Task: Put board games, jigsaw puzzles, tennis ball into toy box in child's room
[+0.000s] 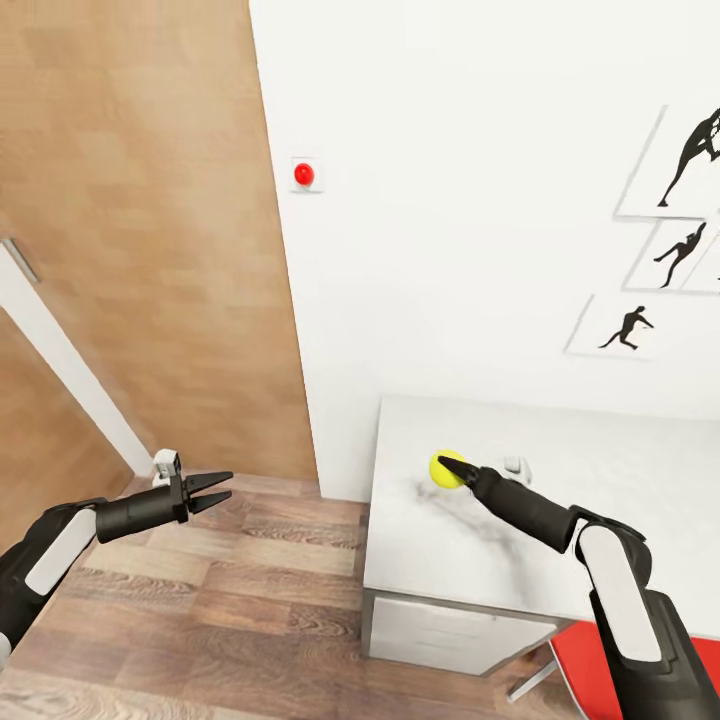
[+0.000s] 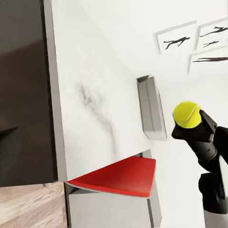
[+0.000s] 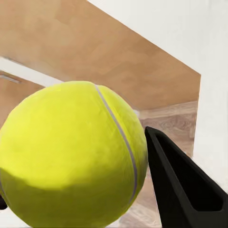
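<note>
STEP: tennis ball pickup | RIGHT: my right fingers (image 1: 452, 470) pinch the tennis ball (image 1: 446, 468), frame centre, above the table (image 1: 600, 480) | LEFT: my left fingers (image 1: 212, 490) spread, idle, lower left | NEXT: carry ball to toy box (image 2: 152, 108), release inside.

**Colours and surface patterns**

Tennis ball (image 1: 447, 468): plain yellow-green with a pale curved seam line. Right pincer (image 1: 452, 466) and left pincer (image 1: 215, 491): black. Worktop (image 1: 620, 490): pale grey-white with faint dark marbling. Floor (image 1: 200, 600): brown wood-grain planks. Door (image 1: 150, 230): light tan wood. Wall (image 1: 480, 200): white, bearing a red button (image 1: 304, 175) and black silhouette prints (image 1: 628, 328). Chair seat (image 2: 118, 176): bright red.
</note>
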Tool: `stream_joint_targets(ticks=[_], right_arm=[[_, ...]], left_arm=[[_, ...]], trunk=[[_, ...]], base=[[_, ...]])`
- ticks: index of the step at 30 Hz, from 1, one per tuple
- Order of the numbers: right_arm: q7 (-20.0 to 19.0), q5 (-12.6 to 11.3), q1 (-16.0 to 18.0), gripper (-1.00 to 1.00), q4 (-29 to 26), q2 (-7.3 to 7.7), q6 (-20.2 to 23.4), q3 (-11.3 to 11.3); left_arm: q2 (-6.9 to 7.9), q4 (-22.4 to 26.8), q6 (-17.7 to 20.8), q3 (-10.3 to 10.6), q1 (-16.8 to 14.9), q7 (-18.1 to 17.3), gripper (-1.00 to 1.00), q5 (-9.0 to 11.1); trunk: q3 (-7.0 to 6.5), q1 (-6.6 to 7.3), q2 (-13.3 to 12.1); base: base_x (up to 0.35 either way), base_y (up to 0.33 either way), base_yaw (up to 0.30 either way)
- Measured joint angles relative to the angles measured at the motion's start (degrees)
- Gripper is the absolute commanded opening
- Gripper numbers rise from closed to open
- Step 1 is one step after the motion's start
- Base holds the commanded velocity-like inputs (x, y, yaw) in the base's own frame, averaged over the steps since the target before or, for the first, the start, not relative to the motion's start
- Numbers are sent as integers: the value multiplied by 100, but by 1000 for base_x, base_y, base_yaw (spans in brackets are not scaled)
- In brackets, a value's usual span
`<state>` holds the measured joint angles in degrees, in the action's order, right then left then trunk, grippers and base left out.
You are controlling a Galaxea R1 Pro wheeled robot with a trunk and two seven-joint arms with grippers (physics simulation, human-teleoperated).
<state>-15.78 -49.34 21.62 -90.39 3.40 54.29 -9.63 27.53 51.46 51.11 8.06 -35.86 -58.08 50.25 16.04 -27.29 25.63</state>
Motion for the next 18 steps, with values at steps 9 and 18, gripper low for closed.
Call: stream_joint_targets(ticks=[9,18], right_arm=[[-677,-23,-41,-100,-4,3,58,-125],[-1059,28,-58,-100,-4,-5,15,-123]], left_arm=[[-3,-1,-15,3,-1,-11,100,3],[0,-1,-16,3,0,-15,100,7]], trunk=[[-81,0,0],[-93,0,-1]], base=[[0,0,0],[0,0,0]])
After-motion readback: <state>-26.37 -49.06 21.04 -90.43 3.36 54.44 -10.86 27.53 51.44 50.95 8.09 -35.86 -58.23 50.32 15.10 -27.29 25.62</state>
